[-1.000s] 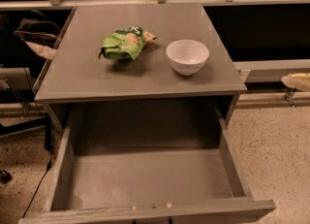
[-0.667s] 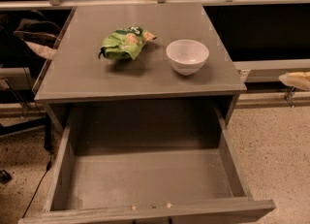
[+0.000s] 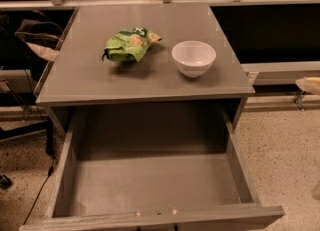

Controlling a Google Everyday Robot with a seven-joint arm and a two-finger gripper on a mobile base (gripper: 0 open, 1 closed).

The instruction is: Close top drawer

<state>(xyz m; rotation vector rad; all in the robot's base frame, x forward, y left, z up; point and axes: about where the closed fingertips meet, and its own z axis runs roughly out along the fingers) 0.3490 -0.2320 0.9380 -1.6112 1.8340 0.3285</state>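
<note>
The top drawer (image 3: 155, 185) stands pulled far out, empty, so closing needs a push on its front panel. The gripper is mostly outside the view; it is open.

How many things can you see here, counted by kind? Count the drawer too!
Green snack bag: 1
White bowl: 1
Open top drawer: 1
Pincer: 1, mostly out of view
Total: 4
</note>
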